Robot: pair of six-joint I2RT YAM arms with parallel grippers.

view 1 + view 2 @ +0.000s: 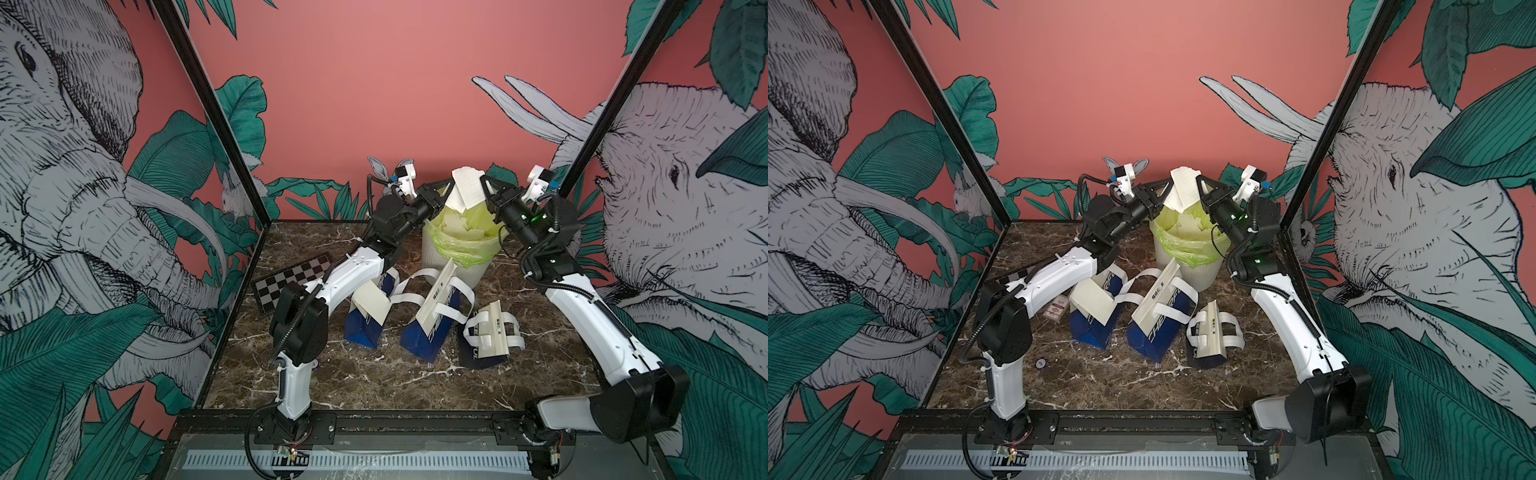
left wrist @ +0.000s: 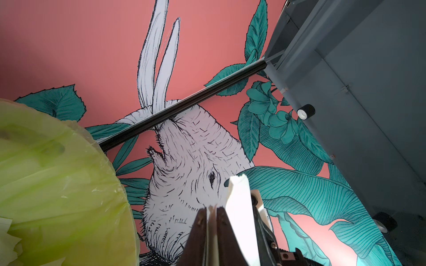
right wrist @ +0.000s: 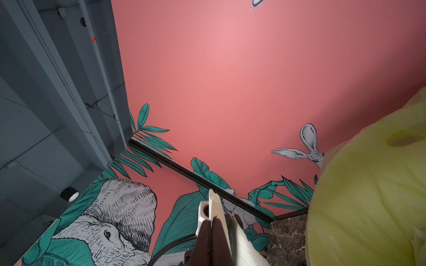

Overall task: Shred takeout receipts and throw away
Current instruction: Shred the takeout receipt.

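Note:
Both grippers meet above the white bin [image 1: 455, 272], which has a green liner [image 2: 57, 184]. Between them hangs a white lined takeout receipt [image 1: 465, 187] [image 1: 1183, 187]. My left gripper [image 1: 451, 185] is shut on a thin edge of it, which shows between the dark fingers in the left wrist view [image 2: 212, 210]. My right gripper [image 1: 484, 181] [image 3: 211, 221] is shut on the receipt's other side [image 3: 242, 244]. Torn white pieces [image 1: 457, 228] lie inside the liner. Another receipt [image 1: 372, 305] [image 1: 1094, 301] lies across the leftmost blue bag [image 1: 361, 332].
Two more blue bags [image 1: 428, 336] [image 1: 482, 353] with white strap handles stand in front of the bin. A checkerboard [image 1: 291, 278] lies at the table's left edge. A red-and-white card [image 1: 1056, 309] and a small round disc [image 1: 1040, 363] lie by the left arm.

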